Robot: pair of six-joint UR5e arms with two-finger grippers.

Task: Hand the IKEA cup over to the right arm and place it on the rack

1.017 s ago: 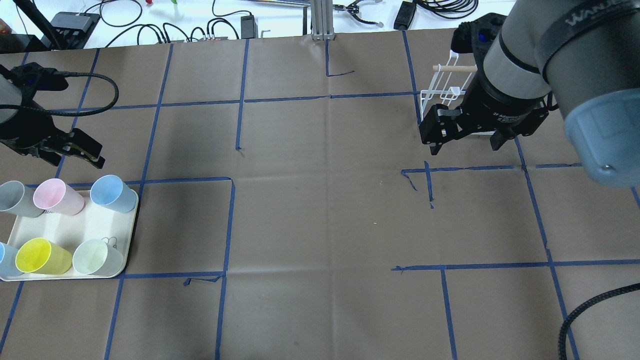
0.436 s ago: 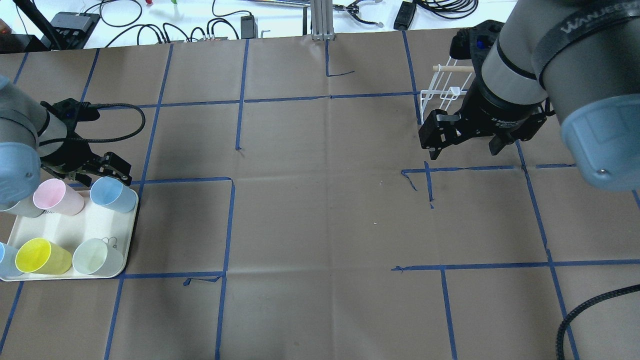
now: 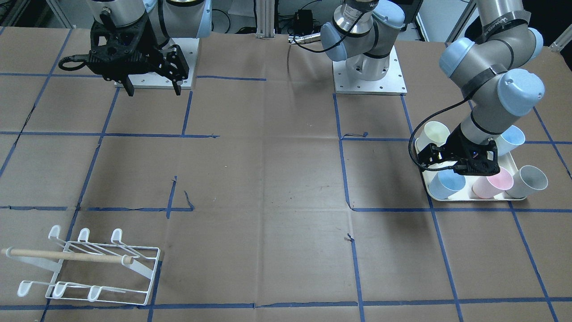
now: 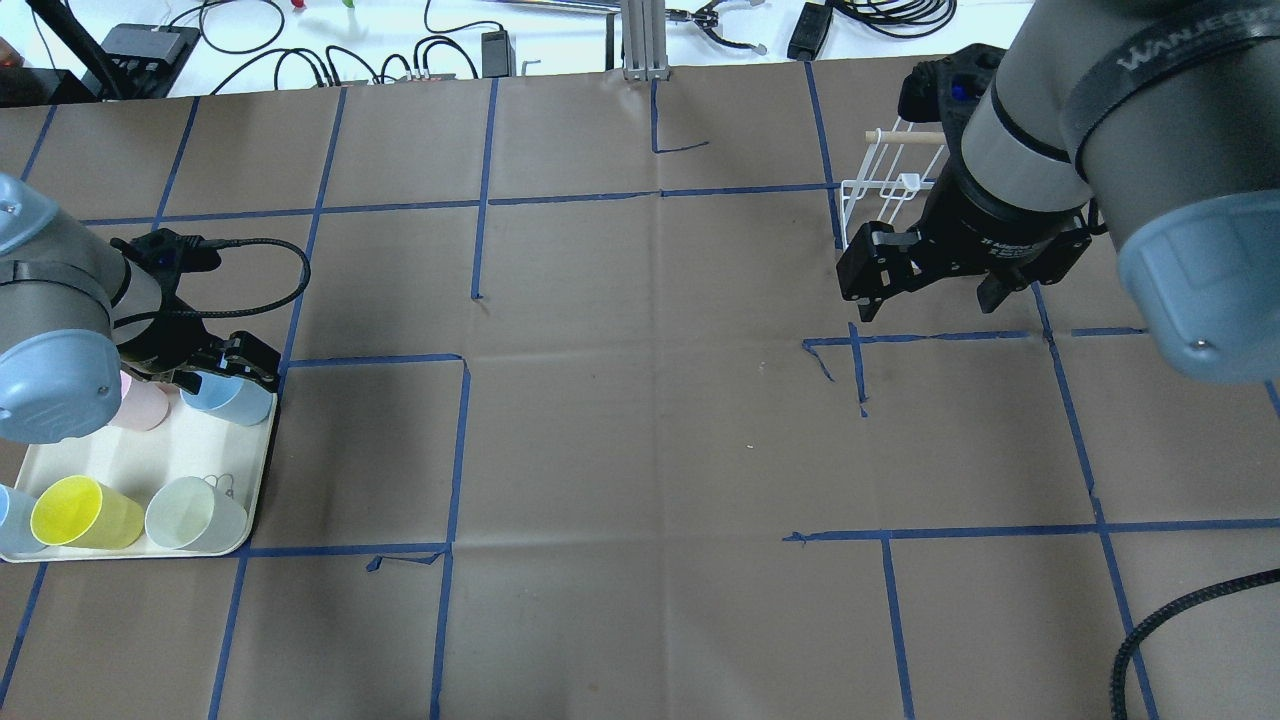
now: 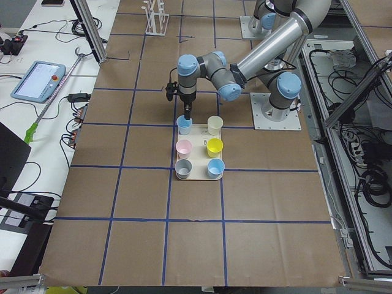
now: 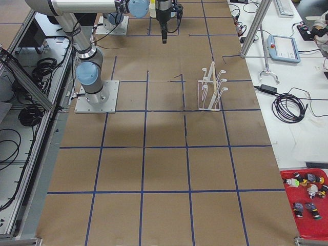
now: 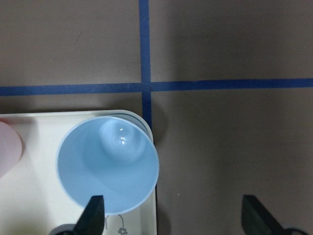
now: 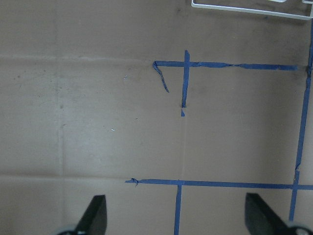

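Observation:
A light blue cup (image 4: pixel 238 402) stands upright at the far right corner of the cream tray (image 4: pixel 130 460). My left gripper (image 4: pixel 215 368) is open just above it. In the left wrist view one fingertip (image 7: pixel 93 215) overlaps the blue cup's (image 7: pixel 107 164) rim and the other is outside it, past the tray's edge. In the front view the left gripper (image 3: pixel 460 157) covers part of this cup (image 3: pixel 447 184). My right gripper (image 4: pixel 930 290) is open and empty, above the table in front of the white wire rack (image 4: pixel 885 185). The rack (image 3: pixel 89 264) holds nothing.
Other cups stand on the tray: pink (image 4: pixel 140 405), yellow (image 4: pixel 85 512), pale green (image 4: pixel 195 512), another blue (image 4: pixel 8 520), grey (image 3: pixel 527 181). Blue tape lines cross the brown table. Cables and boxes lie beyond the far edge (image 4: pixel 450 50).
My left arm has come almost straight down over the blue cup. My right gripper has barely moved and stays open.

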